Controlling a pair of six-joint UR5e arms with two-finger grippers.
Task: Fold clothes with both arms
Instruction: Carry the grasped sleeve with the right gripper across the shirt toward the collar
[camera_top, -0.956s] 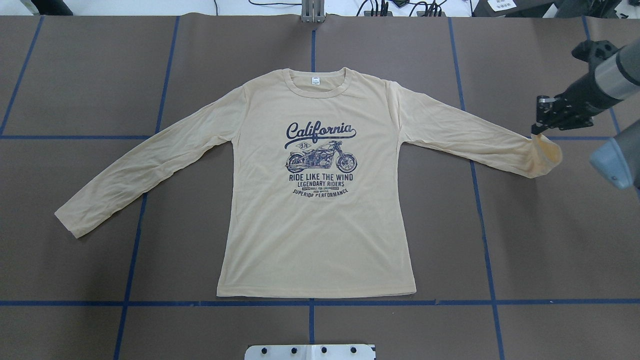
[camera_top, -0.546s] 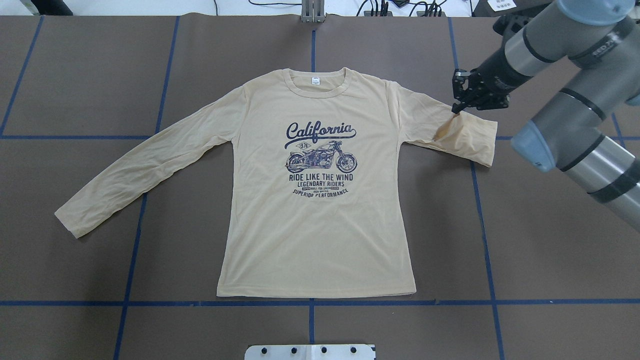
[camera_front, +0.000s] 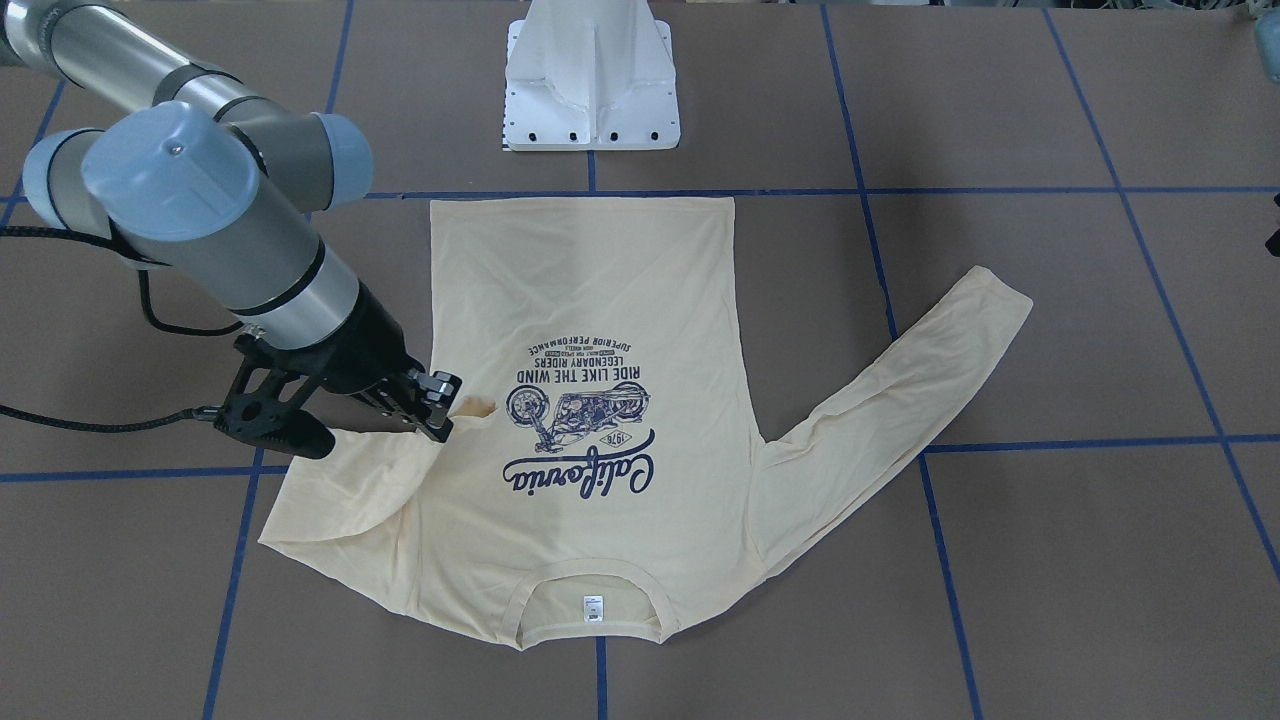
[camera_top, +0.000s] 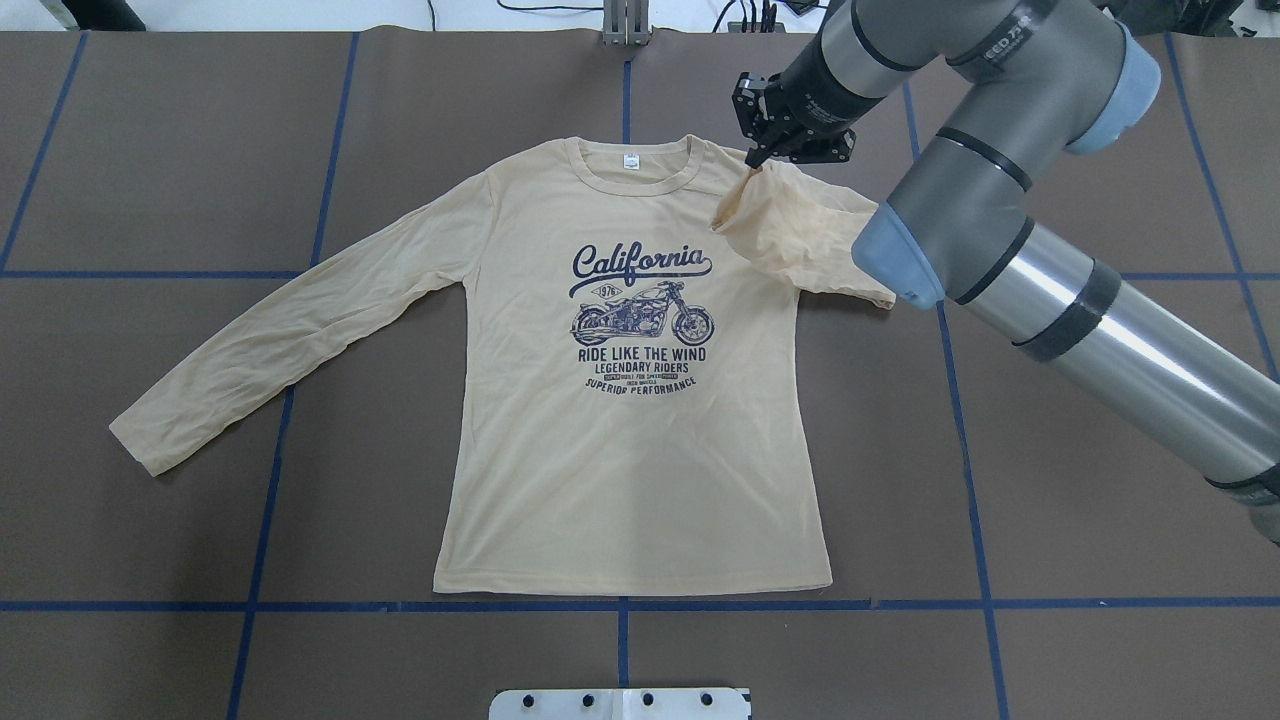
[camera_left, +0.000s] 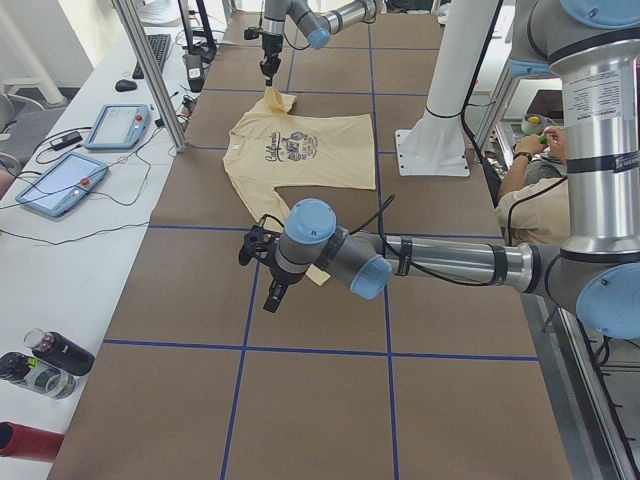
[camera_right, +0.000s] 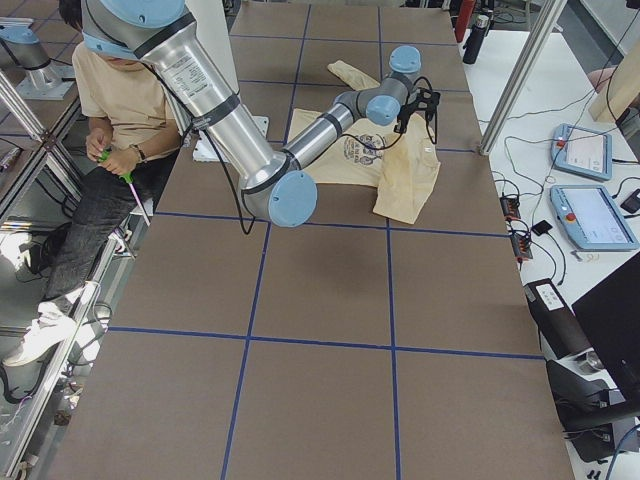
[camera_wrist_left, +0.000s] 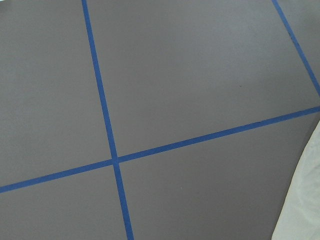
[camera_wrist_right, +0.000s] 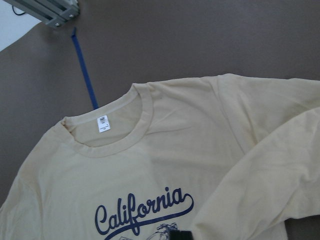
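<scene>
Farthest left of the California print (camera_top: 640, 320), out beyond the cuff of the left sleeve (camera_top: 290, 330), the left gripper (camera_left: 276, 295) is hanging over the brown table (camera_top: 150, 150). Only a side view is catching it, but its fingers are wide apart. Its wrist camera is showing bare table with an edge of pale fabric at the right.

The left sleeve is lying flat, slanting down and away from the print. Around the print the T-shirt (camera_top: 640, 500) is lying face up and smooth, with the neck label (camera_top: 631, 161) straight above the print.

Just up and right of the print, the right gripper (camera_top: 752, 160) is pinching the cuff of the right sleeve (camera_top: 800, 235), fingers closed on the cloth. The sleeve is doubling back over the shoulder, partly lifted.

The fabric is looking thin, light and limp, so it will likely drape and wrinkle rather than hold a crease. Cuffs and hems, where the cloth is doubled, are probably the surest holds, and the left cuff seems the next place to grasp.
</scene>
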